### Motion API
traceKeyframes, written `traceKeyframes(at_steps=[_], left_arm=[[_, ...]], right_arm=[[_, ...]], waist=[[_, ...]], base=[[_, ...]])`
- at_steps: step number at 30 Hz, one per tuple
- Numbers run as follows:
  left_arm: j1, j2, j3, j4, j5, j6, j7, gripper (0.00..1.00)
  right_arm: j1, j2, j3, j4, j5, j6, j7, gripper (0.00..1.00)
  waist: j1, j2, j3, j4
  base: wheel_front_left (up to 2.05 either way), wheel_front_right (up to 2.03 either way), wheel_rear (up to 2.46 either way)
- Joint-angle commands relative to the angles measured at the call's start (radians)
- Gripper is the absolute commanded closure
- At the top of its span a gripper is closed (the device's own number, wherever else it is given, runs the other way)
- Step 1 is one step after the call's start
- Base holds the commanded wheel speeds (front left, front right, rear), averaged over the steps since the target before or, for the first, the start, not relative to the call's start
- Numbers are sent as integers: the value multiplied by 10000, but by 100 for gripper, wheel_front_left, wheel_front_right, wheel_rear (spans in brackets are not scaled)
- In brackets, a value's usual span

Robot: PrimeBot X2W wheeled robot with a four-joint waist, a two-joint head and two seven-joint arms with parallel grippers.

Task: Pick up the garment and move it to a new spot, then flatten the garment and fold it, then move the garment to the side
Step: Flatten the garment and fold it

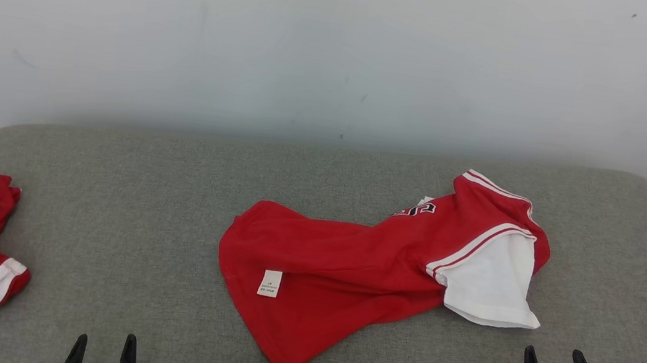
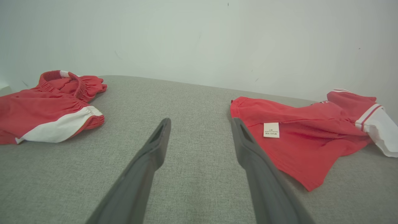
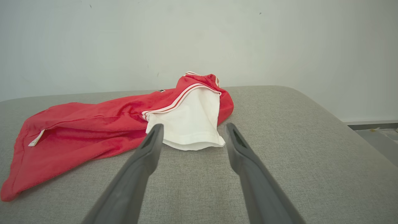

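Where grey woven upholstery (image 1: 140, 195) spreads, crumpled red garment (image 1: 350, 266), white sleeve (image 1: 492, 278)

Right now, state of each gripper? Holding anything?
Left gripper: open, empty, short of the red shirt.
Right gripper: open, empty, just before the shirt's white sleeve.

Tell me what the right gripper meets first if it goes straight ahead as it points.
Probably the white sleeve of the red shirt, straight ahead of the right gripper; depth unclear.
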Motion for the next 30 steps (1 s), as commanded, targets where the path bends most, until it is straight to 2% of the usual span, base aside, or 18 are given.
traceKeyframes(at_steps=[1,16,20,23,27,30], left_arm=[[-16,0,7,-1,64,-21,-33,0],[-99,0,-227,160,-47,-36,-33,0],[-490,-3,-519,615,-15,-50,-33,0],[-1214,8,-780,1232,-67,-39,232,0],[-2429,5,-1043,2167,-452,104,1097,0],[-3419,3,-1251,2880,-765,301,1708,0]], right_arm=[[41,51,-11,-42,71,5,9,0],[42,52,-52,-144,107,5,107,0],[-442,-39,-234,43,324,7,694,0],[-959,-173,-466,359,461,7,1516,0],[-1820,-297,-673,809,374,5,2592,0],[-2498,-312,-758,1045,278,5,3004,0]], waist=[[0,0,13,-8],[0,0,165,23],[0,0,311,-30],[0,0,451,-61],[0,0,753,-112],[0,0,1110,-218]], base=[[0,0,0],[0,0,0],[0,0,0],[0,0,0],[0,0,0],[0,0,0]])
